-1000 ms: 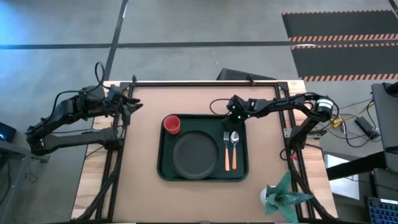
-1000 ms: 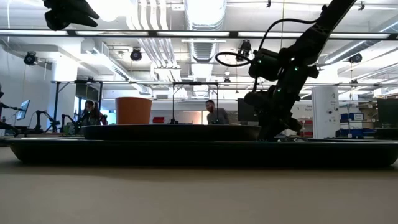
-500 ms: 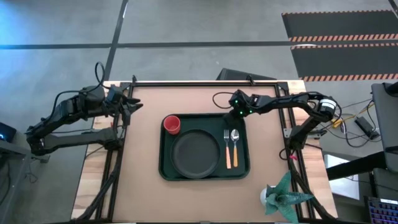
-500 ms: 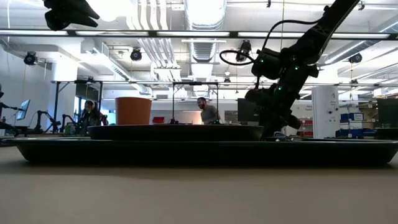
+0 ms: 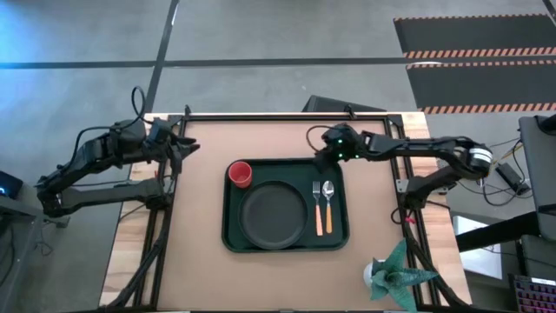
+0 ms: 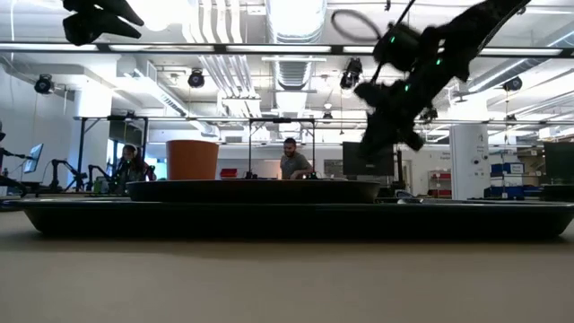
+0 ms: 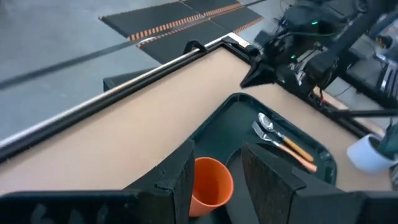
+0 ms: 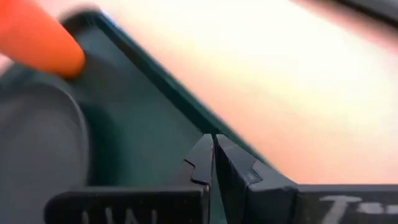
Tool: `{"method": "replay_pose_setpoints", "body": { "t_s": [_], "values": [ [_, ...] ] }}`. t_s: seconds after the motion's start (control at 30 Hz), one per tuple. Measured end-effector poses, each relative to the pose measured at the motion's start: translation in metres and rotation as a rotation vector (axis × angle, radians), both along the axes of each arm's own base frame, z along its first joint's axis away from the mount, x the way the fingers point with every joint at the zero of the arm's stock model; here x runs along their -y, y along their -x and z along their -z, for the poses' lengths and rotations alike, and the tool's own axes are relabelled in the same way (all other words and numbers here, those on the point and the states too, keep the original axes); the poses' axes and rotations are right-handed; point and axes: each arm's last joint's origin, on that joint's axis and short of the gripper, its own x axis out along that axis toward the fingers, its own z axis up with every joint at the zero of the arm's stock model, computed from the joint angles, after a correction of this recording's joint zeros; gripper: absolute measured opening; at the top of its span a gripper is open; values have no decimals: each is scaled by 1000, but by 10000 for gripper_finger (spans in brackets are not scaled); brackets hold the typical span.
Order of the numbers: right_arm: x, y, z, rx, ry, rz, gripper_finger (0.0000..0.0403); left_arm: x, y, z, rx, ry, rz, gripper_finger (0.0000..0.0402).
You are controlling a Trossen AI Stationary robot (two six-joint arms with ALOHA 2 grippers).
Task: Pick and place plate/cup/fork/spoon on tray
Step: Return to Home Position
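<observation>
The dark green tray (image 5: 335, 236) lies in the middle of the table. On it rest the dark plate (image 5: 274, 215), the red cup (image 5: 240, 174) upright at the far left corner, and the fork (image 5: 317, 209) and spoon (image 5: 327, 203) side by side to the right of the plate, with their orange handles toward the near edge. My right gripper (image 5: 320, 155) is shut and empty. It hangs above the tray's far rim (image 8: 155, 81) near the far right corner, lifted well clear in the low view (image 6: 381, 135). My left gripper (image 7: 214, 180) is open and empty at the table's far left (image 5: 187, 148).
A green and white plant-like ornament (image 5: 393, 271) stands at the near right corner. Black frame rails run along the table's left (image 5: 165, 217) and right (image 5: 408, 217) sides. There is bare tabletop (image 5: 261, 139) between the tray and the far edge. A person (image 6: 291, 161) shows in the room behind.
My right gripper has risen from low over the tray's far right part, by the fork and spoon's heads, and drawn a little toward the far edge. The fork and spoon lie where they were. My left arm has kept still.
</observation>
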Motion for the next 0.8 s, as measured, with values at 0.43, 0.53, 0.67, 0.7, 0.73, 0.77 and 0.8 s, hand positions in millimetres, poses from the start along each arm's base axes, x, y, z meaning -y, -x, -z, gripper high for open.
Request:
{"method": "replay_pose_setpoints", "body": {
  "t_s": [0.43, 0.53, 0.67, 0.7, 0.73, 0.77, 0.8],
  "values": [
    [-32, 42, -88, 389, 34, -30, 9, -4, -13, 10, -3, 97, 2, 116],
    [-39, 55, -103, 468, 25, -89, 9, -4, -19, 6, 49, 28, 109, 116],
    [-49, 69, -118, 545, 54, -246, 9, 1, -19, -3, 156, -65, 271, 116],
    [-52, 72, -120, 556, 74, -293, 9, 3, -17, -4, 175, -70, 295, 116],
    [-55, 75, -123, 562, 95, -335, 9, 4, -14, -4, 182, -69, 308, 116],
    [-58, 79, -124, 560, 121, -364, 9, 6, -11, -3, 187, -68, 313, 116],
    [-60, 83, -125, 549, 139, -383, 9, 8, -7, -1, 195, -70, 319, 116]
  ]
}}
